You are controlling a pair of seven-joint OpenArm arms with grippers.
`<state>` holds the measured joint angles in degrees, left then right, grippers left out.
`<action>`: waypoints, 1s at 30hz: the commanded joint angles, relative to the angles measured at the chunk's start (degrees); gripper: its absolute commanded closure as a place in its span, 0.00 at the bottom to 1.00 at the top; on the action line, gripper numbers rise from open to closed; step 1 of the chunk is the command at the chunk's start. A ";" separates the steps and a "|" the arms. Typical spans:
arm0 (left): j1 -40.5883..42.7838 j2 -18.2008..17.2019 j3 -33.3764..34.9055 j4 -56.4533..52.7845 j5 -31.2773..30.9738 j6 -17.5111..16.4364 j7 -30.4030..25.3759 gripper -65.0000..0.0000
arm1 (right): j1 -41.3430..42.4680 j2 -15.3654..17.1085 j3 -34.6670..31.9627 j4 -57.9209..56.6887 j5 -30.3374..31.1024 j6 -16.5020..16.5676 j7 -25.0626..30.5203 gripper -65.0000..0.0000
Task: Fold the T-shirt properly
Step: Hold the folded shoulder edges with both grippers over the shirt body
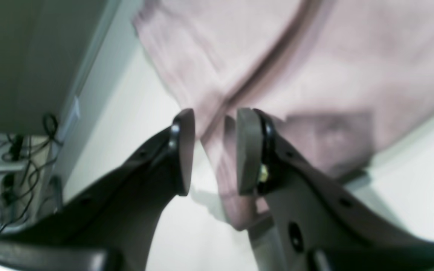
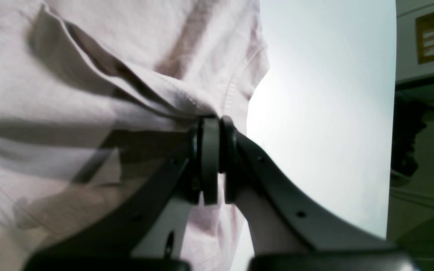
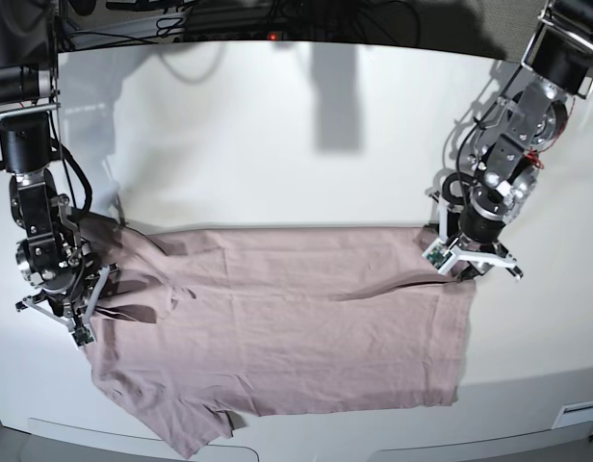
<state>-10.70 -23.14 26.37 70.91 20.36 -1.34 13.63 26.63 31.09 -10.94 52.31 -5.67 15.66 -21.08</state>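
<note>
Wrist views show the right gripper point(image 2: 214, 162) pinching the pink T-shirt point(image 3: 287, 327) and the left gripper point(image 1: 215, 150) partly open, details the base view hides.

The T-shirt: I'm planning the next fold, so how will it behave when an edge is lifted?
The T-shirt is probably floppy: it bunches into folds where the right gripper pinches it. It likely drapes and drags rather than holding shape, given the wrinkles across it. It looks thin and light.

Left gripper point(image 1: 215, 152): black curved fingers with flat grey pads point(image 1: 248, 150) and small screw holes. Right gripper point(image 2: 213, 160): same black build. Both arms: silver-and-black joints with black cables.
</note>
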 commanded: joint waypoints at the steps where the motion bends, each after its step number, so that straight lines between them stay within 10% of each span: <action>1: -1.84 0.42 -0.39 -0.55 0.79 1.84 -1.31 0.71 | 1.79 0.96 0.37 0.90 -0.13 -0.61 0.96 1.00; 10: -7.32 5.99 -0.39 -12.46 1.27 2.91 -3.04 0.71 | 1.79 0.94 0.37 0.90 -0.13 -0.61 1.18 1.00; 30: -12.50 5.99 -0.39 -13.20 -1.20 2.93 -4.44 0.71 | 1.79 0.83 0.37 0.90 -0.13 -0.63 1.20 1.00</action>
<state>-21.43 -16.82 26.35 56.95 19.29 0.86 10.02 26.63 30.96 -10.94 52.31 -5.69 15.66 -20.88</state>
